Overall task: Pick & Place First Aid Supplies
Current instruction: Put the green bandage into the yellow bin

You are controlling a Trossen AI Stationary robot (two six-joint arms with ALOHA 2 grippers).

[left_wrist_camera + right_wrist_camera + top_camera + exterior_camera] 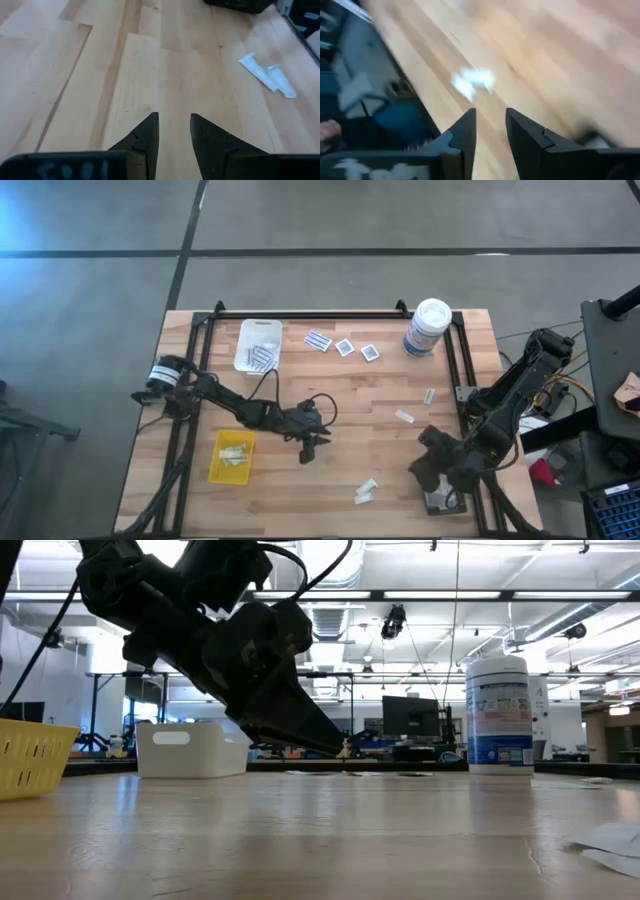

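Wooden surface (330,395) carries scattered packets (366,491), two near your right gripper (432,470), whose narrow-parted fingers hold nothing. Descend squarely over one, pinch flat. Left gripper (305,452), also narrow, empty, waits beside the yellow tray (231,456).

no legible text, canister (498,713) label unreadable
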